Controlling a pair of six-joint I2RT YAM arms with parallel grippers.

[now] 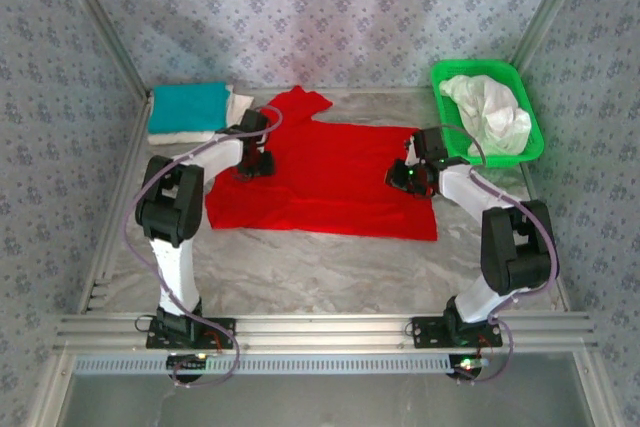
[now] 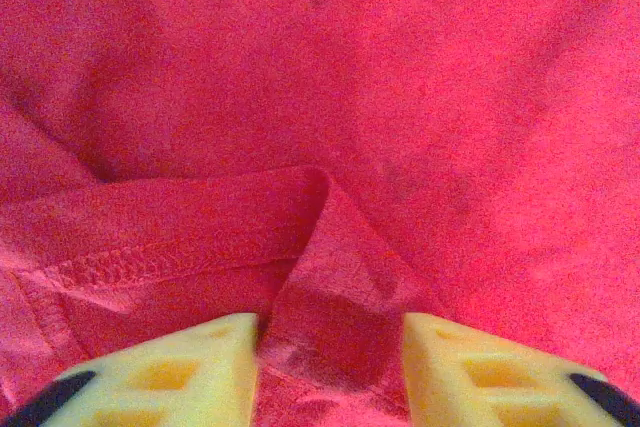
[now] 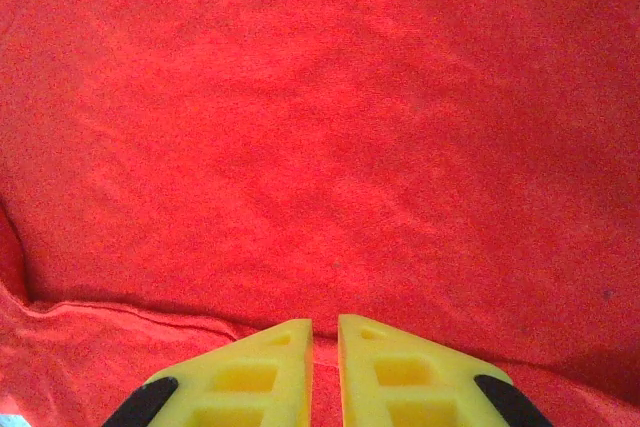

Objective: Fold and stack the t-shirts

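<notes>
The tabletop (image 1: 320,267) carries the red t-shirt (image 1: 330,182), spread flat in the middle with 1 sleeve pointing to the rear. Judging by that, folding of this shirt is only starting.

The left tool (image 1: 254,165) sits on the shirt's left part, its fingers partly apart and closing around a raised ridge of red cloth between them. The right tool (image 1: 402,177) is at the shirt's right edge, its fingers almost together above the cloth there. The next move probably calls for the left tool to grip its part and carry it across the shirt evenly, so the fold lies straight.

At the rear right, the green basket (image 1: 438,82) holds 1 crumpled white t-shirt (image 1: 490,112). At the rear left, a folded teal t-shirt (image 1: 190,102) lies on folded white cloth (image 1: 190,133).
</notes>
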